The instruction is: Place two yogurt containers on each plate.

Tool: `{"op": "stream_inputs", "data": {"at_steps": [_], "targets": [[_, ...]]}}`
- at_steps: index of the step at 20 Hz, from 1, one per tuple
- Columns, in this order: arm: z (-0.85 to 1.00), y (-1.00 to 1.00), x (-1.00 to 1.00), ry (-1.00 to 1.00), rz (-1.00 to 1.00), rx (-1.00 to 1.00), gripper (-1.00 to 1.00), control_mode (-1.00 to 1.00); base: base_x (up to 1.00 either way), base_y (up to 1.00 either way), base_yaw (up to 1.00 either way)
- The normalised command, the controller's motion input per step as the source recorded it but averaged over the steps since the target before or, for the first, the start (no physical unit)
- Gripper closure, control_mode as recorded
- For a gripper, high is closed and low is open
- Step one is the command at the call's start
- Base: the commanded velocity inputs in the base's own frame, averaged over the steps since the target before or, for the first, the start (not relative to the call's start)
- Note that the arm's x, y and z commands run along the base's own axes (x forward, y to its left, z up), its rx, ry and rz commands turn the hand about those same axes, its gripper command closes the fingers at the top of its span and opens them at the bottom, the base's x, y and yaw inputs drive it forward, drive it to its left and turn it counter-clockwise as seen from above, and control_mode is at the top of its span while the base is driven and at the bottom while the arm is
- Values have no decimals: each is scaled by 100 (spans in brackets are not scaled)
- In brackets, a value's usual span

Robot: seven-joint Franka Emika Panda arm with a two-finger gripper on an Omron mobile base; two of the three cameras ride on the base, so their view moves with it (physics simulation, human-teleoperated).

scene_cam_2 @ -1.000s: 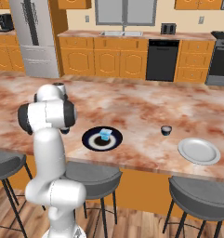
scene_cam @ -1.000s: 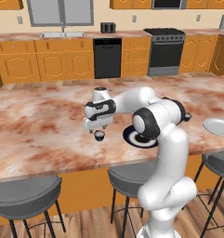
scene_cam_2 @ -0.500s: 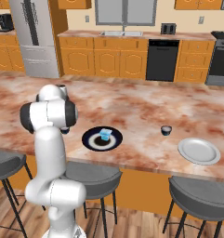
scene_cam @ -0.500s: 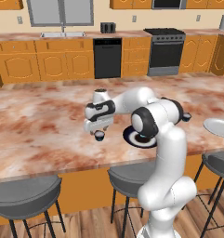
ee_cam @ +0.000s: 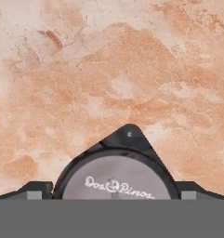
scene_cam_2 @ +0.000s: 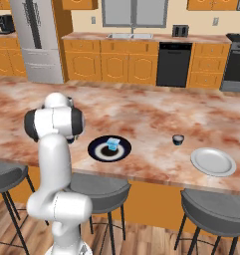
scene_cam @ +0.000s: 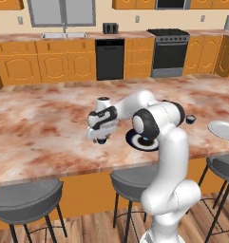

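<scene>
A dark round yogurt container [ee_cam: 117, 176] with a pale printed top stands on the marble counter, straight below my hand. My gripper [ee_cam: 113, 192] is open, one fingertip [ee_cam: 37, 190] on each side of this cup. From the left base view the gripper [scene_cam: 100, 137] hangs low over the same cup [scene_cam: 102, 141]. The black-navy plate [scene_cam_2: 98, 152] lies to its right and holds a pale blue yogurt container [scene_cam_2: 112, 144]. A second dark cup [scene_cam_2: 178, 140] stands alone on the counter. The light grey plate [scene_cam_2: 213, 161] lies bare near the front edge.
The marble island counter [scene_cam: 40, 128] runs wide to the left and back. Bar stools [scene_cam: 25, 206] stand along its front edge. Cabinets, a sink, a dishwasher and a stove [scene_cam: 169, 52] line the far wall. My own arm [scene_cam_2: 54, 122] hides the hand from the right side.
The hand has sunk a little toward the dark cup. Plates and cups lie where they were.
</scene>
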Motion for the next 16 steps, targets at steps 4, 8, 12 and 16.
{"op": "stream_inputs", "data": {"at_steps": [4, 8, 12, 16], "targets": [[-20, 0, 0, 0, 0, 0, -100, -100, 0, 0, 0], [-12, 0, -3, 0, -2, 0, -100, -100, 0, 0, 0], [-2, 0, -12, 0, -5, 0, 100, -100, 0, 0, 0], [-3, 0, -24, 0, -4, 0, 100, -100, 0, 0, 0]]}}
